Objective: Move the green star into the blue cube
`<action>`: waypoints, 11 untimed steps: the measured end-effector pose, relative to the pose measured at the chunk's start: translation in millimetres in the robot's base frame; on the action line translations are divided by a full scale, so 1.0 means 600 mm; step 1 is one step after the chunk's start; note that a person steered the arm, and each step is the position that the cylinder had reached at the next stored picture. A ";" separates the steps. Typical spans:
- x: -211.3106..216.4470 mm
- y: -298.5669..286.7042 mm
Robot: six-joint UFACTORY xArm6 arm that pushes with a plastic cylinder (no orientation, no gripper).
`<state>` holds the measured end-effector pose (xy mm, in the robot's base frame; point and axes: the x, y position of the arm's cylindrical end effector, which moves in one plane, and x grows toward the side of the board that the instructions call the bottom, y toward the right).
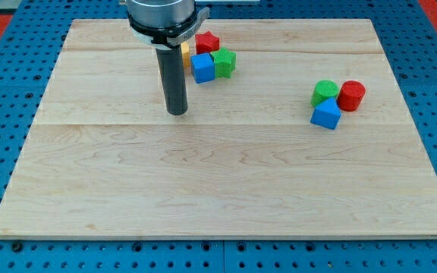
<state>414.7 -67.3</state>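
On the pale wooden board (226, 182), the green star (224, 62) already touches the blue cube (202, 67) on its left, so my tip (177, 112), bare and holding nothing below-left of the cube, should circle round and nudge gently.

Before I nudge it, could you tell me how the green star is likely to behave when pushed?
The green star looks squat and flat-based, so it should slide rather than roll or tip. Its lobed sides may make it twist off my tip. It appears to touch the blue cube already, so both would probably move together.
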 end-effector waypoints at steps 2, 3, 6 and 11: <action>0.000 0.000; -0.032 0.034; -0.266 0.195; -0.237 0.125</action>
<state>272.6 7.9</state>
